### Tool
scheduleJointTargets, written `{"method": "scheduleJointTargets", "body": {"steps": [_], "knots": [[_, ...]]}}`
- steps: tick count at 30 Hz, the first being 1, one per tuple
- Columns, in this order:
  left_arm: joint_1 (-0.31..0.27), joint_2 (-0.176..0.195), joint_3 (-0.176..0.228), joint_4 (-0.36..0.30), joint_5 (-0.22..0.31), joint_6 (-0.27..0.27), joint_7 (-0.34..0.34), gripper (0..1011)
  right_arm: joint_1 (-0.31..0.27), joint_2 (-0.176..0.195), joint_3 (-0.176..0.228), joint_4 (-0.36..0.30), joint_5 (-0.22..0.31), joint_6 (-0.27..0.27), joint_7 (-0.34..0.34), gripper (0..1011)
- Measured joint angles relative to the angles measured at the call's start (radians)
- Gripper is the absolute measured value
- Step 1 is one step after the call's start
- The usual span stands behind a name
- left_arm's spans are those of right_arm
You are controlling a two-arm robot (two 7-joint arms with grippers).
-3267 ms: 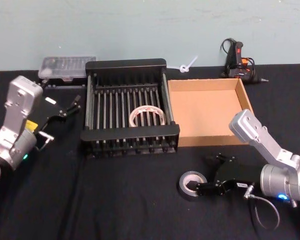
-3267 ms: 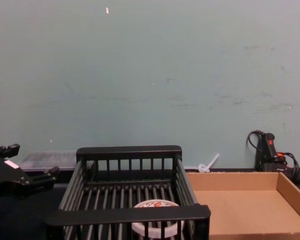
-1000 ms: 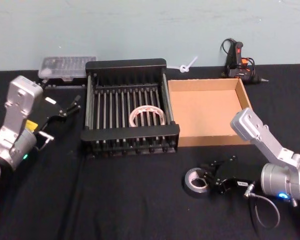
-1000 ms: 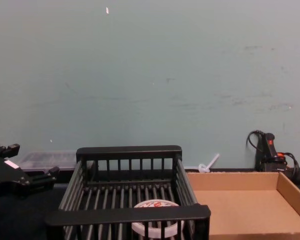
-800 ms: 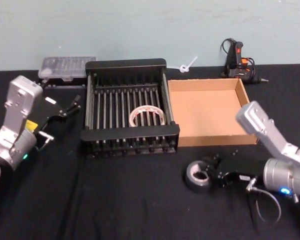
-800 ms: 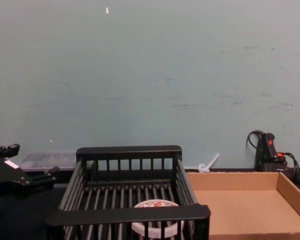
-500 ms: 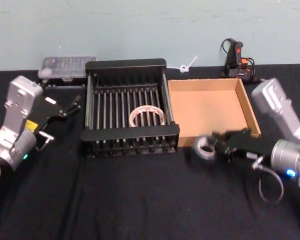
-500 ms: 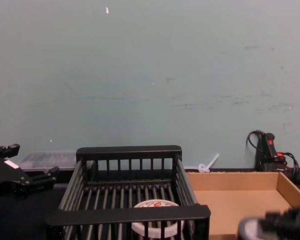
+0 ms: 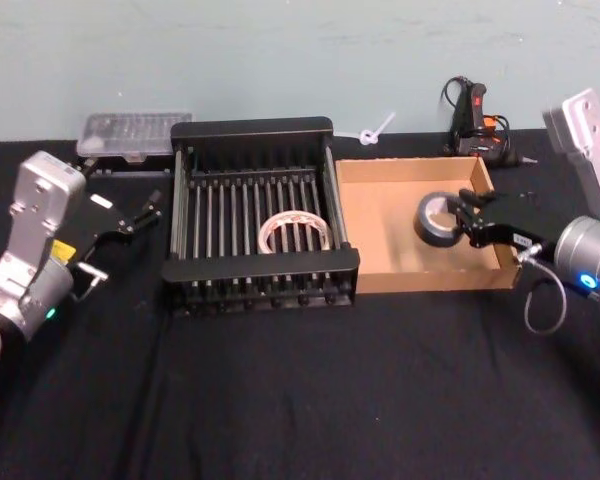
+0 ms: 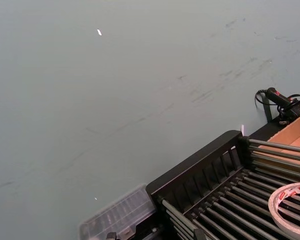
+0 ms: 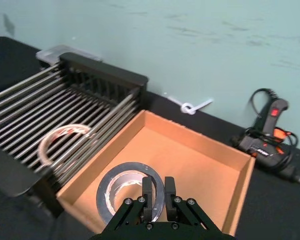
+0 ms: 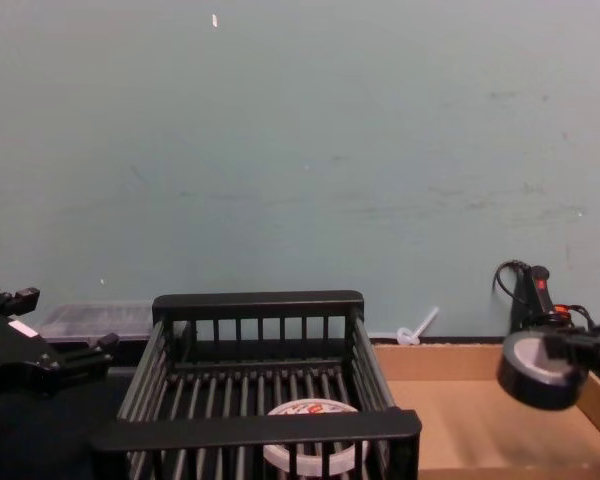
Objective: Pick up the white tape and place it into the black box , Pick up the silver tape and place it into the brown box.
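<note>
Right hand (image 9: 464, 221) pinching dull grey-silver tape roll (image 9: 437, 220) above shallow tan cardboard box (image 9: 400, 268), white red-printed tape roll (image 9: 294, 231) lying in black slatted crate (image 9: 252, 131), left hand (image 9: 140, 215) spread, parked left of crate over black worktop (image 9: 280, 400).

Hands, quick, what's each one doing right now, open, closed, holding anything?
Left hand: open, holding nothing, parked left of the black box.
Right hand: closed on the silver tape, held above the brown box.
</note>
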Motion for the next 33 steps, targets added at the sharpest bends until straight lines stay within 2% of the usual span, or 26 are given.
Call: {"method": "scheduleJointTargets", "body": {"steps": [8,23,33], "knots": [[0.0,0.0,0.0,0.0,0.0,0.0,0.0,1001,0.044,-0.042,0.008,0.061,-0.027,0.003,-0.015,150],[0.0,0.0,0.0,0.0,0.0,0.0,0.0,1001,0.11,-0.108,-0.004,0.188,-0.083,0.014,-0.012,150],[0.0,0.0,0.0,0.0,0.0,0.0,0.0,1001,0.117,-0.12,-0.002,0.207,-0.095,0.013,-0.009,150]]}}
